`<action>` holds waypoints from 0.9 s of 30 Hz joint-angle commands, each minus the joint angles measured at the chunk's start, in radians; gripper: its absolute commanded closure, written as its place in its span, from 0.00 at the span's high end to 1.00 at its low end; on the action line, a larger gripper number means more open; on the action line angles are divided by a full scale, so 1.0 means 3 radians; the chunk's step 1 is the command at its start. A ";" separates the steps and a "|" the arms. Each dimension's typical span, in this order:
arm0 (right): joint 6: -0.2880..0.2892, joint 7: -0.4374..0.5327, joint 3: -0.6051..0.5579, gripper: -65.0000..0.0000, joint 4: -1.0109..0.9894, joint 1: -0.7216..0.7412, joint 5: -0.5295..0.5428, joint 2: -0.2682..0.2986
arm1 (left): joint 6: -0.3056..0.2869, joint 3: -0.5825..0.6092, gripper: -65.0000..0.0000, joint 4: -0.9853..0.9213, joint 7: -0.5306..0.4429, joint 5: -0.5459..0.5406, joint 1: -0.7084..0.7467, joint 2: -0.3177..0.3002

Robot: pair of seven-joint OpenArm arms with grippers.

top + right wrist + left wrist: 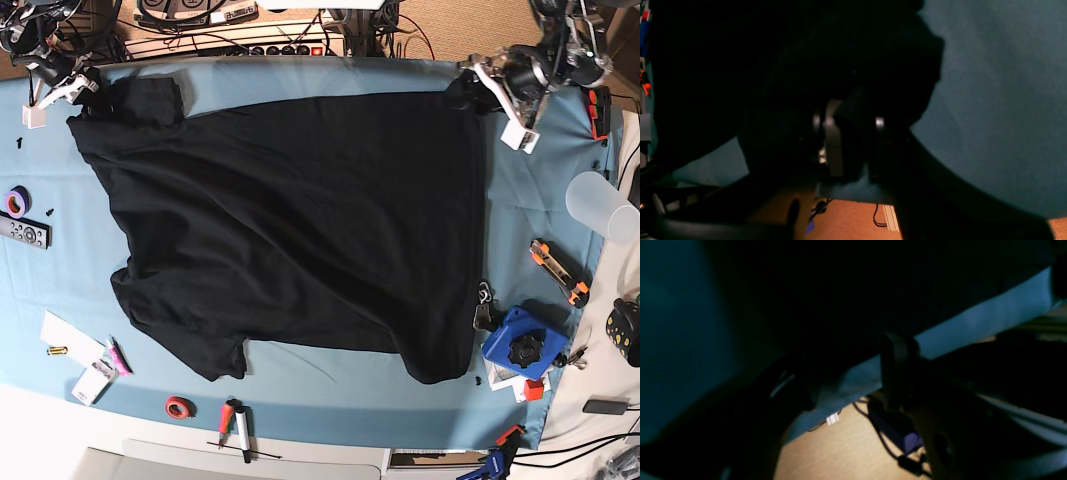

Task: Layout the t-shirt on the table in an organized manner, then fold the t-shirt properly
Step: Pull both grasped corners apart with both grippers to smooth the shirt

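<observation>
The black t-shirt lies spread plain side up over the light blue table, its lower edge slanted and one corner bunched at the far left. My right gripper is at that far-left corner. In the right wrist view it is still part open around black fabric of the t-shirt. My left gripper is at the shirt's far-right corner. In the dark left wrist view its fingers stand apart over the table's edge, with blue cloth showing between them and the t-shirt just beyond.
Right of the shirt are a translucent cup, an orange-and-black cutter and a blue block. The front edge holds red tape and a screwdriver. On the left are purple tape, a remote and papers.
</observation>
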 commanded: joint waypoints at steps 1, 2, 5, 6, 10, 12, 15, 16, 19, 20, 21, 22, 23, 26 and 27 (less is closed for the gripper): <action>-0.0020 -0.0118 -0.0006 0.19 0.0014 -0.0034 -0.0084 0.0038 | 0.0023 -0.0004 0.45 0.0018 0.0038 0.0055 0.0034 -0.0022; -0.0020 -0.0118 -0.0006 0.19 0.0014 -0.0034 -0.0084 0.0038 | 0.0024 -0.0004 0.45 0.0018 0.0039 0.0057 0.0034 -0.0023; -0.0020 -0.0118 -0.0006 0.19 0.0014 -0.0033 -0.0083 0.0038 | 0.0025 -0.0004 0.40 0.0018 0.0001 0.0081 0.0036 -0.0022; -0.0020 -0.0118 -0.0006 0.19 0.0014 -0.0033 -0.0083 0.0038 | 0.0025 -0.0004 0.35 0.0018 -0.0014 0.0081 0.0034 -0.0022; -0.0020 -0.0118 -0.0006 0.05 0.0020 -0.0033 -0.0083 0.0039 | 0.0027 -0.0004 0.08 0.0018 -0.0089 0.0125 0.0033 0.0003; -0.0020 -0.0118 -0.0006 0.00 0.0020 0.0004 -0.0084 0.0048 | 0.0025 -0.0004 0.00 0.0018 -0.0089 0.0170 0.0027 0.0045; -0.0020 -0.0118 -0.0006 0.00 0.0028 0.0089 -0.0078 0.0089 | 0.0024 -0.0004 0.00 0.0018 -0.0085 0.0181 0.0027 0.0102; -0.0020 -0.0118 -0.0006 0.00 0.0052 0.0114 -0.0076 0.0103 | 0.0024 -0.0004 0.00 0.0018 -0.0084 0.0198 0.0027 0.0104; -0.0020 -0.0118 -0.0006 0.00 0.0221 0.0122 0.0094 0.0125 | 0.0025 -0.0037 0.00 0.0019 -0.0015 0.0280 0.0025 0.0086; -0.0020 -0.0118 -0.0006 0.00 0.0291 0.0121 0.0191 0.0126 | 0.0025 -0.0066 0.00 0.0020 0.0018 0.0277 0.0027 0.0086; -0.0020 -0.0118 -0.0006 0.00 0.0359 0.0121 0.0298 0.0121 | 0.0025 -0.0104 0.00 0.0020 0.0043 0.0277 0.0027 0.0086; -0.0020 -0.0118 -0.0006 0.00 0.0413 0.0104 0.0423 0.0121 | 0.0025 -0.0149 0.00 0.0022 0.0043 0.0277 0.0028 0.0086; -0.0020 -0.0118 -0.0006 0.00 0.0459 0.0081 0.0558 0.0121 | 0.0024 -0.0205 0.00 0.0020 0.0042 0.0277 0.0027 0.0086; -0.0020 -0.0118 -0.0006 0.00 0.0579 -0.0061 0.0810 0.0121 | 0.0023 -0.0418 0.00 0.0022 0.0050 0.0210 0.0028 0.0076; -0.0020 -0.0118 -0.0006 0.00 0.0613 -0.0109 0.0829 0.0121 | 0.0022 -0.0497 0.00 0.0022 0.0079 0.0161 0.0028 0.0071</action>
